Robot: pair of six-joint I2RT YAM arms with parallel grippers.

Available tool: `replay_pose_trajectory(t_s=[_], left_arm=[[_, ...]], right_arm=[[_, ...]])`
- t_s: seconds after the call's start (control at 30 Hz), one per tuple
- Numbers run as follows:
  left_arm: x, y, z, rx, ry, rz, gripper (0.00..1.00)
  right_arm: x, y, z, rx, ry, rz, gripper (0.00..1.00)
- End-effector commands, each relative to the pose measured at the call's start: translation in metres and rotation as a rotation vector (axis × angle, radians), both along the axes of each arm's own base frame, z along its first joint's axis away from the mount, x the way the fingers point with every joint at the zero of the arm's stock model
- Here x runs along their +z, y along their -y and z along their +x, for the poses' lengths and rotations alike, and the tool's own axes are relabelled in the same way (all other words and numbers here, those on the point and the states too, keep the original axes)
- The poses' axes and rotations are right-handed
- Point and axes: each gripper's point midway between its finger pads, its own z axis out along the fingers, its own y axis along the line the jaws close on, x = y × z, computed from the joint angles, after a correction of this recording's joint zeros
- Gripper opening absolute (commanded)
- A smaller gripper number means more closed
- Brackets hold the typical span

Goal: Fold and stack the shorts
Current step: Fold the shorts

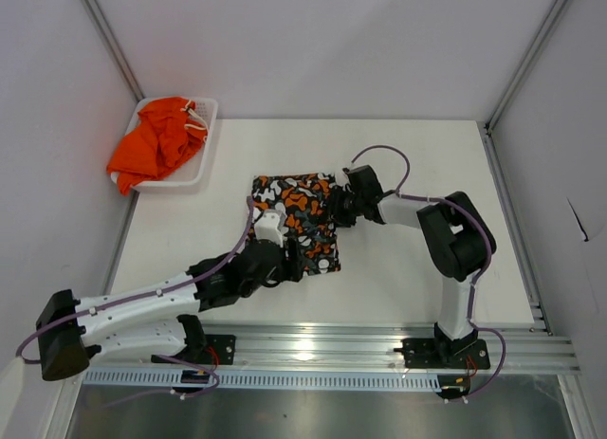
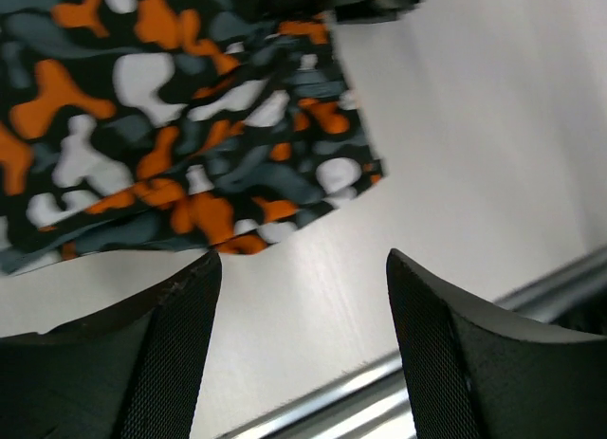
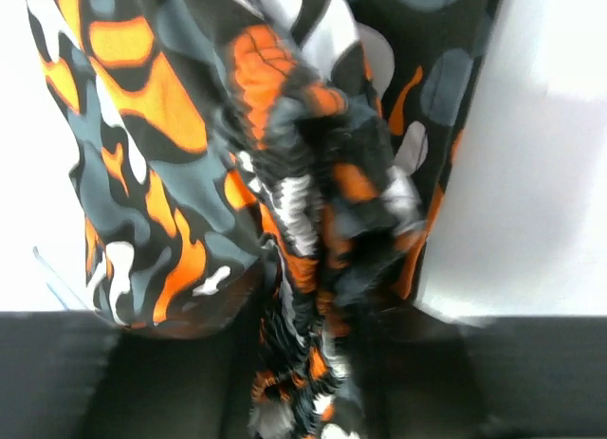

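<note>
While right fingers [image 3: 142, 382] let go of the patterned shorts [image 1: 296, 200], left fingers [image 2: 142, 363] stand apart just beside.

Cloth, matt and creased: patterned shorts [image 1: 296, 221], orange shorts [image 1: 156, 143]. White plastic mesh: basket [image 1: 180, 182]. Smooth, faintly glossy: table [image 1: 427, 164]. Brushed metal: rail [image 1: 322, 349]. Black, finely textured: left fingers [image 2: 161, 363].

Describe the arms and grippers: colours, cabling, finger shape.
The left arm and right arm both have white link shells and black joint housings. A purple cable loops along each. The left gripper has black, tapered fingers with finely textured inner faces.
</note>
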Motion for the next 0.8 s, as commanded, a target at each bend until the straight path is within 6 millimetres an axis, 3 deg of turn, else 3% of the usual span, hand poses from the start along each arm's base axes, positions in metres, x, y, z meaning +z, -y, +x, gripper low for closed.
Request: replay_pose_trajectory(t_s=[0.0, 0.03, 0.1, 0.13, 0.3, 0.4, 0.43, 0.5, 0.53, 0.6, 0.67, 0.73, 0.77], left_arm=[[-0.008, -0.036, 0.021, 0.11, -0.012, 0.086, 0.73], [-0.016, -0.043, 0.024, 0.13, -0.029, 0.094, 0.73], [-0.026, -0.062, 0.041, 0.214, -0.072, 0.092, 0.73], [-0.03, -0.072, 0.049, 0.257, -0.095, 0.089, 0.72], [-0.041, -0.082, 0.064, 0.327, -0.134, 0.095, 0.71], [-0.048, -0.076, 0.072, 0.313, -0.158, 0.08, 0.69], [-0.056, -0.077, 0.073, 0.316, -0.176, 0.095, 0.68], [-0.06, -0.077, 0.075, 0.317, -0.182, 0.107, 0.66], [-0.064, -0.079, 0.076, 0.321, -0.189, 0.118, 0.65], [-0.067, -0.08, 0.078, 0.321, -0.187, 0.121, 0.64], [-0.067, -0.079, 0.078, 0.314, -0.186, 0.115, 0.62], [-0.069, -0.079, 0.078, 0.311, -0.187, 0.113, 0.61], [-0.069, -0.079, 0.078, 0.31, -0.188, 0.112, 0.6]], right_arm=[[0.016, 0.012, 0.028, -0.005, 0.069, -0.087, 0.49], [0.018, 0.015, 0.029, -0.005, 0.062, -0.107, 0.71], [0.036, 0.016, 0.043, -0.012, 0.105, -0.125, 0.82], [0.047, 0.019, 0.045, -0.02, 0.128, -0.134, 0.99], [0.095, 0.032, 0.044, -0.115, 0.213, -0.114, 1.0], [0.11, 0.036, 0.022, -0.219, 0.182, -0.04, 1.0], [0.112, 0.042, 0.004, -0.256, 0.169, -0.031, 1.0], [0.113, 0.045, -0.01, -0.387, 0.132, -0.002, 1.0], [0.113, 0.04, -0.034, -0.397, 0.119, 0.015, 0.99], [0.112, 0.044, -0.049, -0.563, 0.069, 0.041, 0.99], [0.111, 0.034, -0.08, -0.608, 0.023, 0.071, 0.99], [0.115, 0.022, -0.093, -0.644, -0.01, 0.145, 1.0], [0.106, 0.014, -0.11, -0.623, -0.039, 0.158, 1.0]])
